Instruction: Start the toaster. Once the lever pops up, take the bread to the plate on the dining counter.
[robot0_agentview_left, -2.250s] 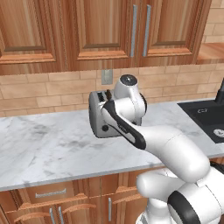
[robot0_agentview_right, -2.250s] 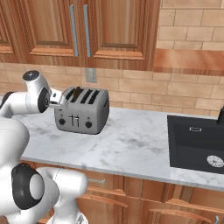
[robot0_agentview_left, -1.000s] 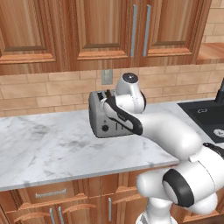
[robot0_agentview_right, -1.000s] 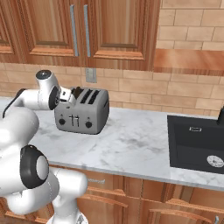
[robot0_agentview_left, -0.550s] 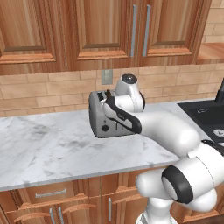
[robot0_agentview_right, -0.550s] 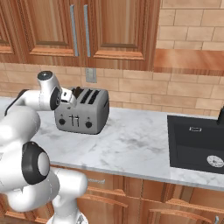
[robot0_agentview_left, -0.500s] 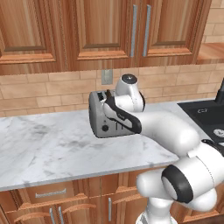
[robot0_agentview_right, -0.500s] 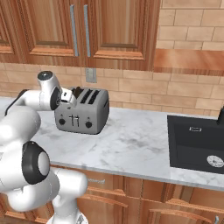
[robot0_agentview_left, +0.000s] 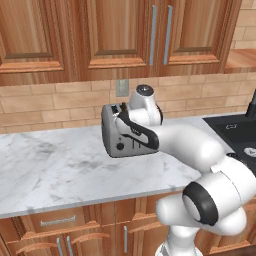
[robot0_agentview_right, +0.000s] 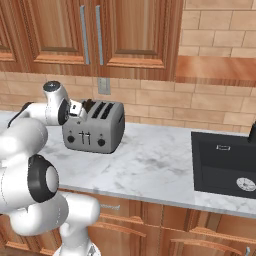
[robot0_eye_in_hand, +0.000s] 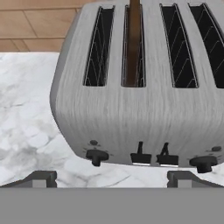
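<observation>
Your gripper (robot0_eye_in_hand: 112, 177) hangs above the toaster's (robot0_eye_in_hand: 144, 87) front edge and looks down over the four slots, jaws wide apart and holding nothing. The relation that matters here: the two slim levers (robot0_eye_in_hand: 153, 155) sit on the toaster's front face, directly ahead of the jaws and right of the middle between them, flanked by the two black knobs (robot0_eye_in_hand: 97, 156). The levers appear to be at the upper end of their tracks, though you cannot tell from this angle whether they are latched. The bread (robot0_eye_in_hand: 133, 41) stands on edge in the second slot from the left of the hand view, its long axis running along the slot, away from the front face, and its top edge rising above the toaster's top.

In the right base view the gripper (robot0_agentview_right: 76, 111) sits at the toaster's (robot0_agentview_right: 95, 127) left top corner, close over it. You have one arm only, so the reach is settled.

The toaster stands on the marble desk (robot0_agentview_right: 150, 162), its back towards the brick wall (robot0_agentview_left: 55, 102) beneath wooden cabinets (robot0_agentview_left: 125, 35). To the toaster's right the desk carries a dark sink (robot0_agentview_right: 225, 162). Judged from this, the start step comes first: a lever must be pressed before the slice is lifted.
</observation>
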